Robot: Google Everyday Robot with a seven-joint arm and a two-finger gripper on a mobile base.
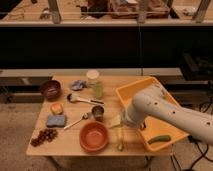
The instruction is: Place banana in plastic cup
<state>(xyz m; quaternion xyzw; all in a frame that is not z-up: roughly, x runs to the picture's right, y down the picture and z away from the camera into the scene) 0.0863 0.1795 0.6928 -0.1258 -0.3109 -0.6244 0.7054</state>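
The banana [120, 136] is slim and pale yellow. It lies on the wooden table [70, 145] just right of the orange bowl [93, 136], pointing toward the front edge. The plastic cup [93, 83], tall and translucent yellow-green with a whitish top, stands upright at the back middle of the table. My gripper [117, 122] is at the end of the white arm [160, 111], which reaches in from the right. It is well above the banana's far end, close to the small dark metal cup [98, 113].
A yellow tray [131, 90] on the right holds a green cucumber-like piece [159, 139]. On the left are a dark bowl [50, 89], a blue cloth [77, 85], two spoons [82, 99], an orange piece [56, 108], a blue sponge [56, 120] and grapes [44, 136].
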